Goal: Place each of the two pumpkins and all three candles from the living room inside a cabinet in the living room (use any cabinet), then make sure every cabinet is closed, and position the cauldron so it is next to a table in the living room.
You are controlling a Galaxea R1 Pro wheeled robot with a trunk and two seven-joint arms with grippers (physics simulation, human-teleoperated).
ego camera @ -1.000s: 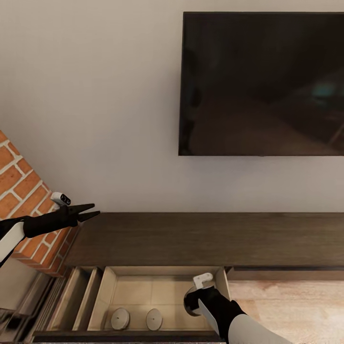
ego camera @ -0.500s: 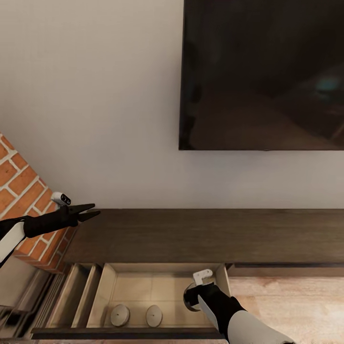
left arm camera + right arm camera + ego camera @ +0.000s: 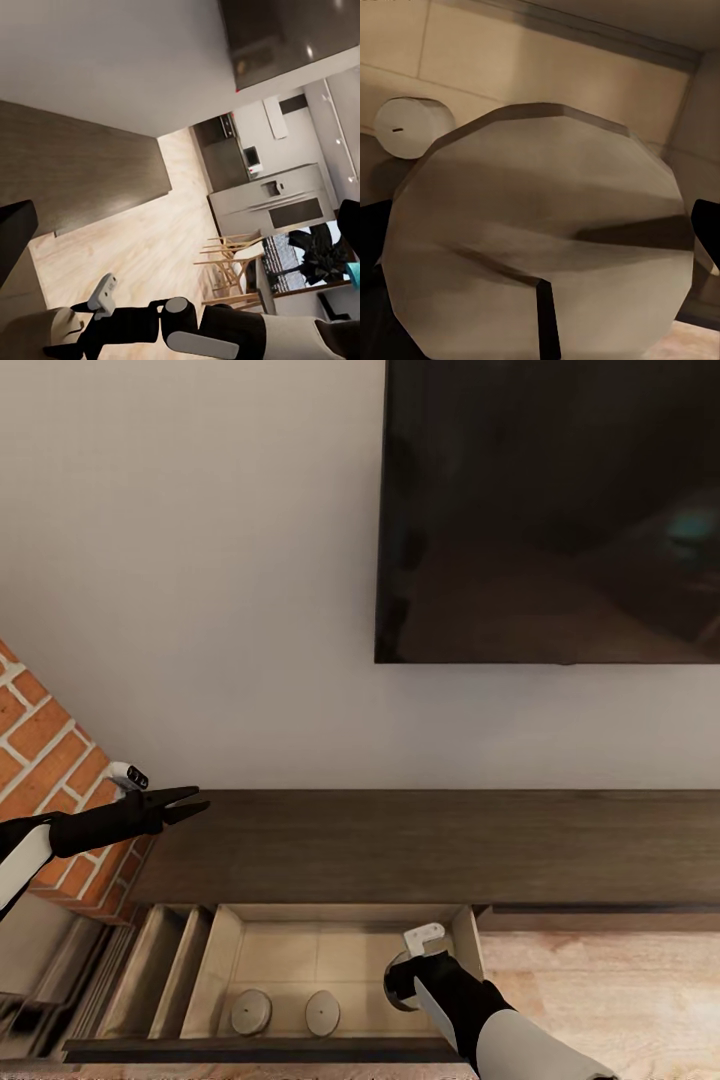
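Three pale candles are in view, all within the open drawer (image 3: 345, 945) of the cabinet (image 3: 430, 845), the long dark-brown console against the far wall. Two candles lie side by side on the drawer floor toward its near edge: one candle (image 3: 250, 1012) at the left and a second candle (image 3: 322, 1012) just right of it, apart from each other. The third candle (image 3: 540, 255) is at the right end of the drawer, close in front of the right wrist camera, with a drawer-floor candle visible beyond it. The right gripper (image 3: 402, 988) reaches down into the drawer at that third candle; black finger tips show at either side of it, but whether the fingers clamp it or stand slightly off cannot be told. The right forearm rises from the near right and covers the drawer's near right corner. The left gripper (image 3: 190, 803) is extended level over the left end of the cabinet top, its fingers parted and holding nothing. Narrow compartments of the same drawer (image 3: 165, 980) adjoin on the left. A brick fireplace (image 3: 45, 780) stands at the far left, a wall TV (image 3: 550, 510) hangs above the cabinet, and wood floor (image 3: 620, 990) lies to the right.
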